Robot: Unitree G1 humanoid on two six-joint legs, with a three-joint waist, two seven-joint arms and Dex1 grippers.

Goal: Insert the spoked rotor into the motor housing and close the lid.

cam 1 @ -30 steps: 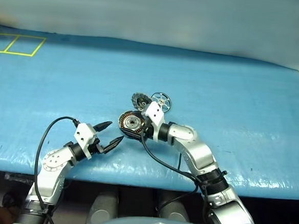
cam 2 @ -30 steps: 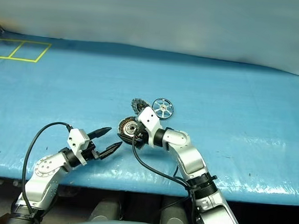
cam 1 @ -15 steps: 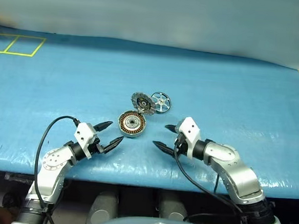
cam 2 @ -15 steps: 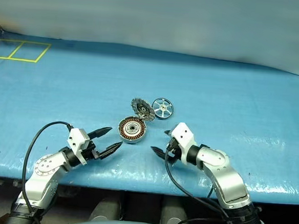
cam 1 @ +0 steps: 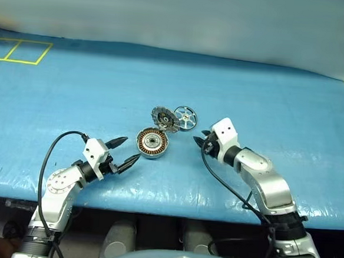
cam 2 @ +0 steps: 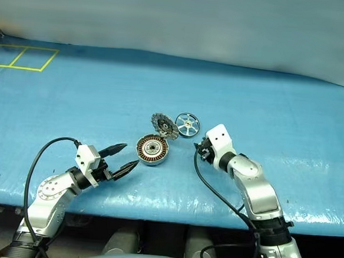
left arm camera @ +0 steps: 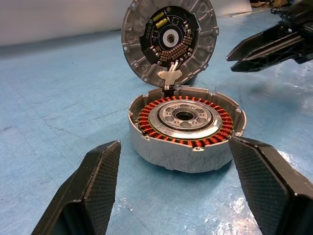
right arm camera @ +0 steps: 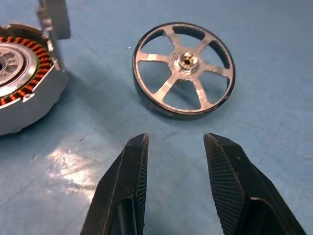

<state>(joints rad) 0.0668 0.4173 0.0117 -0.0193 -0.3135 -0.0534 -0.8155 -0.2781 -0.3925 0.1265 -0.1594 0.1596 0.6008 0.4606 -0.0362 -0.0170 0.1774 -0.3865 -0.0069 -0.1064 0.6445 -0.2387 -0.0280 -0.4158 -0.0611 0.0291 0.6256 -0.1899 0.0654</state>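
Rotor-wise, my right wrist cam shows the spoked rotor [right arm camera: 184, 69] lying flat just past my half-spread right gripper [right arm camera: 175, 147], empty; left wrist cam shows the motor housing [left arm camera: 186, 128] with its lid [left arm camera: 168, 40] upright (left gripper [cam 1: 125, 149] wide, empty).

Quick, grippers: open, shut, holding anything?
Left gripper: open, empty, facing the housing.
Right gripper: open with a narrower gap, empty, short of the rotor.

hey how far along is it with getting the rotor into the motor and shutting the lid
Not done yet: the lid stands open above the motor housing, windings exposed. In hand: the right gripper, jaws apart, points at the spoked rotor lying on the blue table, not yet gripping it; the left gripper waits open beside the housing. Left: grasp, insert, close lid.
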